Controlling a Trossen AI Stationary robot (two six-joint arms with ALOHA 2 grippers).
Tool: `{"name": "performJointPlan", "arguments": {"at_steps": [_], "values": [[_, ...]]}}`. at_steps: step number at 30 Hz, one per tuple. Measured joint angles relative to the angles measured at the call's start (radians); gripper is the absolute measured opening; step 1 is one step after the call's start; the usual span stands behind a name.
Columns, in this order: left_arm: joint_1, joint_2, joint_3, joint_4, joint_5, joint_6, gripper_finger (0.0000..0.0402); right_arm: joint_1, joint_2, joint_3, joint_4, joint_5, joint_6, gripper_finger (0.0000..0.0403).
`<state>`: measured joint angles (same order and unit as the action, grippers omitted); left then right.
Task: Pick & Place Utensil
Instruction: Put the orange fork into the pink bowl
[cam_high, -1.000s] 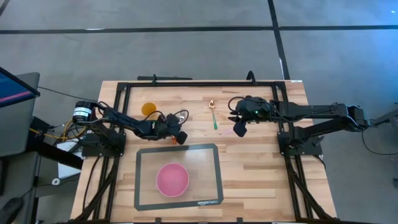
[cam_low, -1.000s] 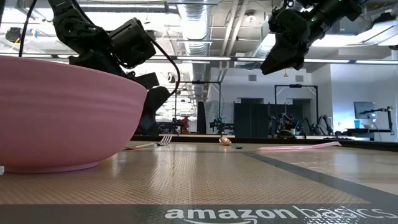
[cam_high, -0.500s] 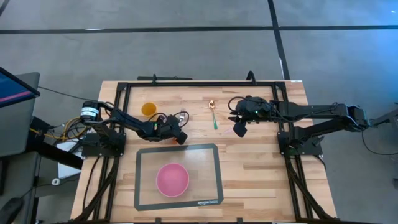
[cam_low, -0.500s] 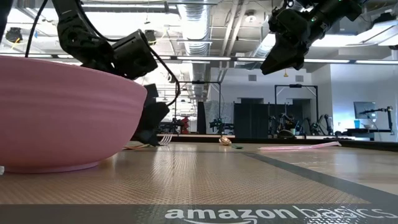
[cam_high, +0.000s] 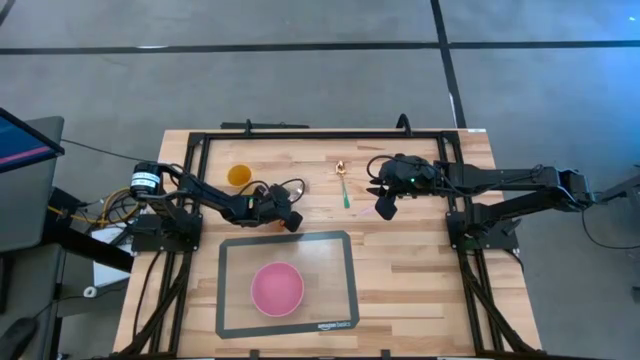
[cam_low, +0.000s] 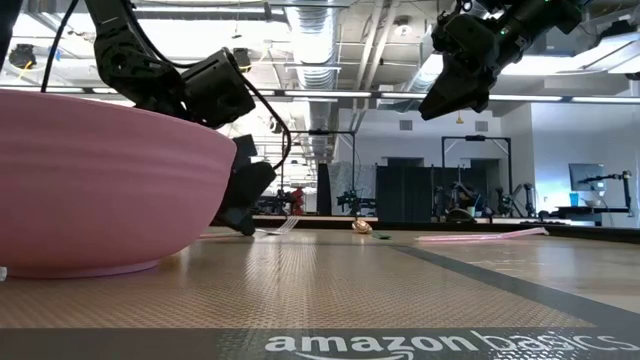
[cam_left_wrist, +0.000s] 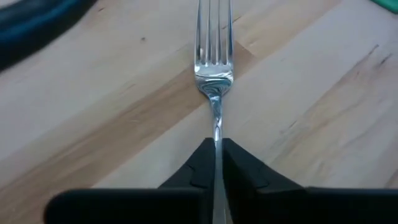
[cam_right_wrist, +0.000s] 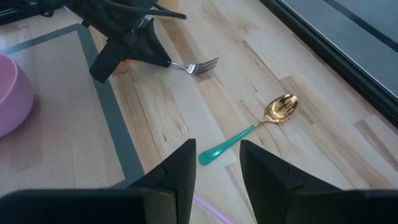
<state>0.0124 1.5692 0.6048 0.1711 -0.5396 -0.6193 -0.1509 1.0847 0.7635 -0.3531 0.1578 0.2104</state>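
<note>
A silver fork (cam_left_wrist: 214, 68) lies ahead of my left gripper (cam_left_wrist: 216, 144), which is shut on it. The right wrist view shows the fork (cam_right_wrist: 198, 65) sticking out of that gripper (cam_right_wrist: 149, 56) toward a gold spoon with a green handle (cam_right_wrist: 249, 132). In the high view my left gripper (cam_high: 288, 218) sits just beyond the mat's far edge. My right gripper (cam_right_wrist: 217, 163) hovers open above the table, right of the spoon (cam_high: 343, 186). The pink bowl (cam_high: 276, 288) stands on the mat. My left gripper pinches the fork's handle (cam_left_wrist: 216, 134) between its two fingers, a short way behind the tines. The fingers slant down from the table's left and lie along the fork. In the low view the tine end (cam_low: 288, 225) slants slightly up off the wood.
A dark-bordered mat (cam_high: 345, 300) covers the table's near middle. An orange round thing (cam_high: 238, 176) sits near the far left. A thin pink straw (cam_low: 480, 236) lies on the wood near my right gripper. A black frame (cam_high: 320, 133) edges the table.
My left gripper has come down onto the fork. The fork's tine end, flat on the wood half a second ago, now tips slightly upward.
</note>
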Motion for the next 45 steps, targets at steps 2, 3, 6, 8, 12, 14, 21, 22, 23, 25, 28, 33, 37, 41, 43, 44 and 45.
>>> {"name": "performJointPlan", "arguments": {"at_steps": [2, 3, 6, 8, 12, 14, 21, 22, 23, 25, 28, 33, 37, 41, 43, 44, 45], "values": [[0.000, 0.000, 0.000, 0.000, 0.001, 0.000, 0.0013, 0.000, 0.000, 0.000, 0.000, 0.000, 0.000, 0.0118], [0.000, -0.002, 0.000, 0.000, 0.002, 0.000, 0.0014, 0.000, 0.000, 0.000, 0.000, 0.000, 0.000, 0.0118], [-0.002, -0.020, -0.002, 0.001, 0.018, 0.001, 0.0016, 0.000, 0.000, 0.000, 0.000, 0.000, 0.000, 0.0118], [-0.006, -0.044, -0.005, -0.010, 0.036, 0.013, 0.0012, 0.000, 0.000, 0.000, 0.001, 0.000, 0.000, 0.0118], [-0.017, -0.114, -0.005, 0.002, 0.041, 0.015, 0.0013, 0.000, 0.000, 0.000, 0.002, 0.000, 0.000, 0.0118], [-0.029, -0.149, -0.005, -0.001, 0.038, 0.018, 0.0014, 0.000, 0.000, 0.000, 0.002, 0.000, 0.000, 0.0118], [-0.114, -0.315, -0.005, 0.006, 0.059, 0.057, 0.0012, 0.000, 0.000, 0.000, 0.002, 0.000, 0.000, 0.0118], [-0.130, -0.337, -0.004, 0.008, 0.058, 0.066, 0.0013, 0.000, 0.000, 0.000, 0.002, 0.000, 0.000, 0.0118], [-0.146, -0.359, -0.004, 0.010, 0.059, 0.070, 0.0013, 0.000, 0.000, 0.000, 0.002, 0.000, 0.000, 0.0118], [-0.178, -0.401, -0.003, 0.009, 0.058, 0.072, 0.0012, 0.000, 0.000, 0.000, 0.002, 0.000, 0.000, 0.0118], [-0.224, -0.450, -0.003, 0.009, 0.058, 0.067, 0.0012, 0.000, 0.000, 0.000, 0.002, 0.000, 0.000, 0.0118], [-0.305, -0.504, -0.003, 0.008, 0.057, 0.063, 0.0013, 0.000, 0.000, 0.000, 0.002, 0.000, 0.000, 0.0118], [-0.357, -0.528, -0.003, 0.008, 0.061, 0.023, 0.0013, 0.000, 0.000, 0.000, 0.002, 0.000, 0.000, 0.0118], [-0.388, -0.541, -0.003, 0.007, 0.140, -0.071, 0.0014, 0.000, 0.000, 0.000, 0.002, 0.000, 0.000, 0.0118], [-0.403, -0.541, -0.003, -0.001, 0.190, -0.103, 0.0014, 0.000, 0.000, 0.000, 0.002, 0.000, 0.000, 0.0118], [-0.411, -0.541, -0.003, -0.011, 0.221, -0.120, 0.0014, 0.000, 0.000, 0.000, 0.002, 0.000, 0.000, 0.0118], [-0.420, -0.541, -0.003, -0.024, 0.250, -0.130, 0.0014, 0.000, 0.000, 0.000, 0.002, 0.000, 0.000, 0.0118]]}}
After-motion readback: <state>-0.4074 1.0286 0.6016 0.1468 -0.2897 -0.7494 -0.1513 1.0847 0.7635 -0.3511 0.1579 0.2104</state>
